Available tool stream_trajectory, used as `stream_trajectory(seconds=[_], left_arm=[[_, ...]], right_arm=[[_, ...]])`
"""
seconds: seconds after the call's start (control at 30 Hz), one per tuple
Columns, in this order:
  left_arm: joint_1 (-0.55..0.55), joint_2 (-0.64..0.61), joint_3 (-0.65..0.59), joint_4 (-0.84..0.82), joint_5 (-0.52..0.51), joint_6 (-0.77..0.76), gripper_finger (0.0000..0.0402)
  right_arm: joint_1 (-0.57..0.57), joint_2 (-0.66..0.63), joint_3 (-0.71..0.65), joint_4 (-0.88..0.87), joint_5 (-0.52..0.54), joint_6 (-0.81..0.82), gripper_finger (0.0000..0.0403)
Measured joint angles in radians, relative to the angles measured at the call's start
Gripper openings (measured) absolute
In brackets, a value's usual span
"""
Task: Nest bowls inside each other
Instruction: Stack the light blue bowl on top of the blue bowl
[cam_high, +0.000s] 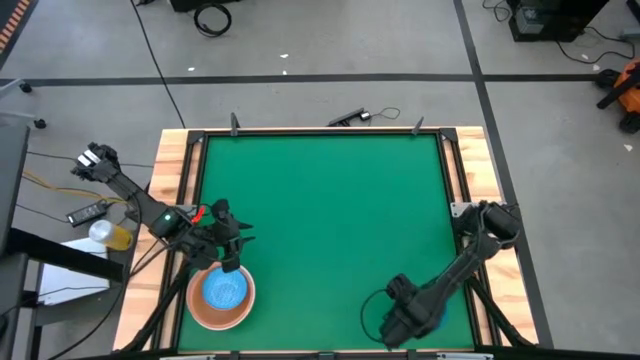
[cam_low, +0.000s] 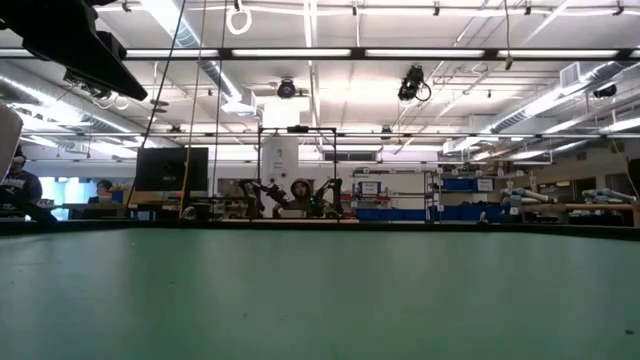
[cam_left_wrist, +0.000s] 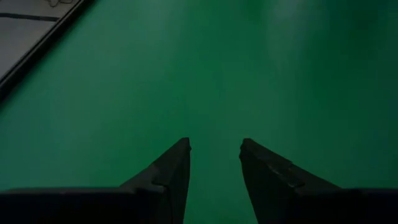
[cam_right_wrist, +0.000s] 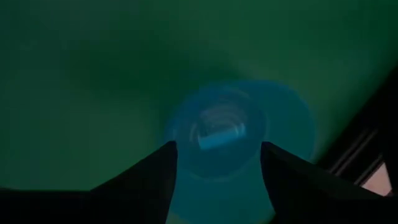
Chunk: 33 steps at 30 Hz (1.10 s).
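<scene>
Across the middle and top of the frame we see the green table (cam_high: 320, 200) bare, open to any pass. At lower left the tan bowl (cam_high: 203, 312) with a pale blue bowl (cam_high: 226, 290) inside blocks passage, the left gripper (cam_high: 230, 266) just above it. At lower right the right gripper (cam_high: 408, 322) crowds a translucent blue cup (cam_right_wrist: 233, 130).
</scene>
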Motion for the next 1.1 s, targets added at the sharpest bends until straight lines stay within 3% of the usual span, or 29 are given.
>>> stream_trajectory(seconds=[0.37, 0.53, 0.7, 0.8, 0.97, 1.1], left_arm=[[0.004, 0.000, 0.000, 0.000, 0.022, 0.010, 0.0143], [0.004, 0.000, 0.000, 0.000, 0.055, 0.009, 0.0143], [0.004, 0.000, 0.000, 0.000, 0.055, 0.009, 0.0143], [0.004, 0.000, 0.000, 0.000, 0.055, 0.009, 0.0143], [0.004, 0.000, 0.030, -0.042, 0.058, 0.009, 0.0143], [0.004, 0.000, 0.112, -0.142, 0.056, 0.009, 0.0143]], right_arm=[[0.021, 0.006, 0.000, 0.182, 0.081, 0.030, 0.0165], [0.018, 0.007, -0.051, 0.102, 0.008, 0.084, 0.0158], [0.014, 0.007, -0.127, 0.246, -0.023, 0.055, 0.0150], [0.005, 0.008, -0.151, 0.313, -0.020, 0.016, 0.0121], [-0.018, 0.004, -0.150, 0.299, 0.029, -0.075, 0.0022], [-0.060, -0.011, -0.113, 0.282, 0.154, -0.167, 0.0017]])
